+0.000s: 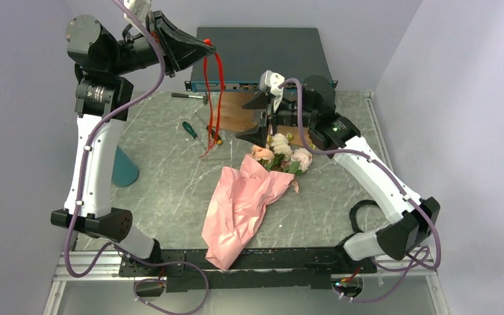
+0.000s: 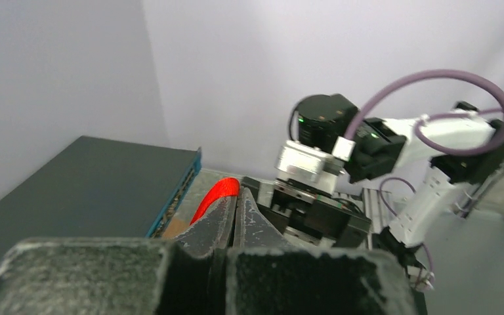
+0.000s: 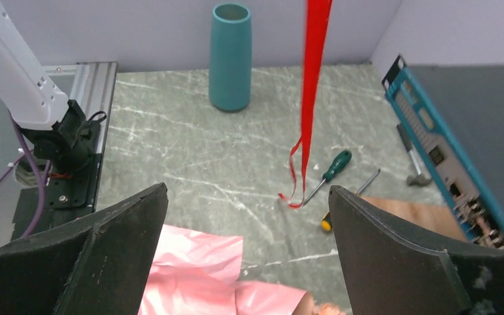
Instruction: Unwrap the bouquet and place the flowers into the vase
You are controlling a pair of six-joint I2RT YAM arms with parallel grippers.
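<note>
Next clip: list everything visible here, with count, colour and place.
ribbon: one, red, hanging from the left end effector
wrapping paper: one, pink, table centre
flowers: one bunch, pink, peach and cream, at the paper's far end
vase: one, teal, upright, left side
screwdriver: one, green handle, beside the ribbon's end
second screwdriver: one, yellow-ended, next to it
network switch: one, dark, far edge
wooden board: one, brown, before the switch
table: grey marbled
left end effector: shut on ribbon
right end effector: open, over the flowers
</note>
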